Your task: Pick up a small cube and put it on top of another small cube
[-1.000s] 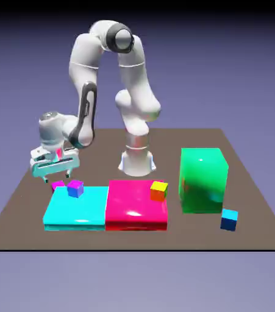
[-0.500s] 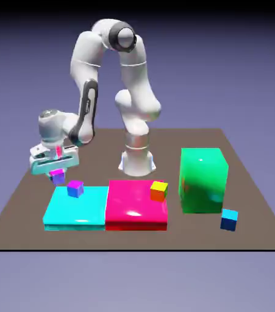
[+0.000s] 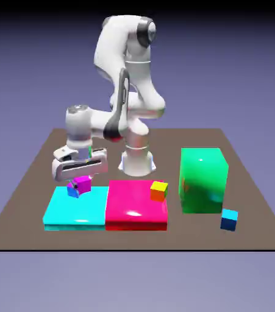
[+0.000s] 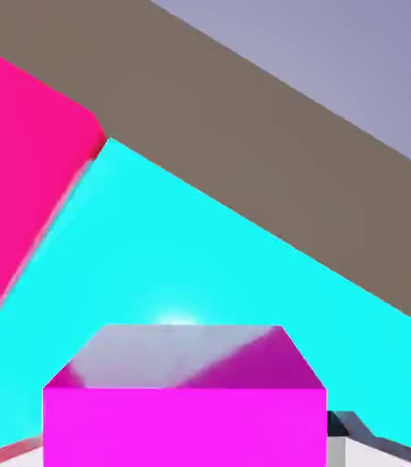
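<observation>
My gripper point(image 3: 82, 178) is shut on the small magenta cube point(image 3: 83, 183), which hangs just above the cyan slab point(image 3: 66, 213) at its far edge. The other small cube point(image 3: 72, 191), blue-violet, sits on that slab and peeks out low on the exterior view's left of the magenta one, very close to it; I cannot tell whether they touch. In the hand view the magenta cube point(image 4: 184, 401) fills the bottom middle between the grey fingertips point(image 4: 344, 443), with the cyan slab point(image 4: 209, 264) beneath. The blue-violet cube does not show in that view.
A magenta-red slab point(image 3: 136, 206) adjoins the cyan one and carries a yellow-orange cube point(image 3: 158, 191). A big green block point(image 3: 203, 180) stands at the exterior view's right, with a dark blue cube point(image 3: 228, 219) in front of it. The brown table point(image 3: 30, 183) surrounds them.
The gripper shut on the magenta cube on the table, lifted it, and carried it toward the exterior view's right, to the blue-violet cube on the cyan slab. The arm swung with it.
</observation>
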Available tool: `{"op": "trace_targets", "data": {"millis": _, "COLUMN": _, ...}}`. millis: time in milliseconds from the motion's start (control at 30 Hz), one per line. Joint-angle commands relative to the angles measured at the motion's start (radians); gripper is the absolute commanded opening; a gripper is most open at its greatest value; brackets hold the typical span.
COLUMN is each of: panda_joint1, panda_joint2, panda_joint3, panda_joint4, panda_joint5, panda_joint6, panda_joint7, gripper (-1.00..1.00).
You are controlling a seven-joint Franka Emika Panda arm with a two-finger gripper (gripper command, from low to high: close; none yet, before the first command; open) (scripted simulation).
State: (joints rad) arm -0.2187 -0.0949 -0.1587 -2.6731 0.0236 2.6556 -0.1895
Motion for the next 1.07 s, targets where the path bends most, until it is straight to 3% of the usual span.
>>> {"op": "trace_targets", "data": {"millis": 0, "panda_joint1": 0.032, "panda_joint2": -0.018, "panda_joint3": 0.003, "panda_joint4": -0.004, "panda_joint5": -0.005, "panda_joint6": -0.018, "panda_joint7": 0.027, "gripper": -1.00}}
{"op": "trace_targets", "data": {"millis": 533, "panda_joint1": 0.555, "panda_joint2": -0.299, "panda_joint3": 0.059, "panda_joint4": -0.084, "panda_joint5": -0.103, "panda_joint6": -0.320, "panda_joint7": 0.425, "gripper": -1.00}}
{"op": "trace_targets", "data": {"millis": 767, "panda_joint1": 0.554, "panda_joint2": -0.113, "panda_joint3": 0.051, "panda_joint4": -0.142, "panda_joint5": -0.101, "panda_joint6": -0.076, "panda_joint7": 0.422, "gripper": -1.00}}
{"op": "trace_targets", "data": {"millis": 800, "panda_joint1": 0.554, "panda_joint2": -0.113, "panda_joint3": 0.051, "panda_joint4": -0.142, "panda_joint5": -0.101, "panda_joint6": -0.076, "panda_joint7": 0.422, "gripper": 1.00}}
{"op": "trace_targets", "data": {"millis": 1033, "panda_joint1": 0.555, "panda_joint2": -0.299, "panda_joint3": 0.059, "panda_joint4": -0.084, "panda_joint5": -0.103, "panda_joint6": -0.320, "panda_joint7": 0.425, "gripper": 1.00}}
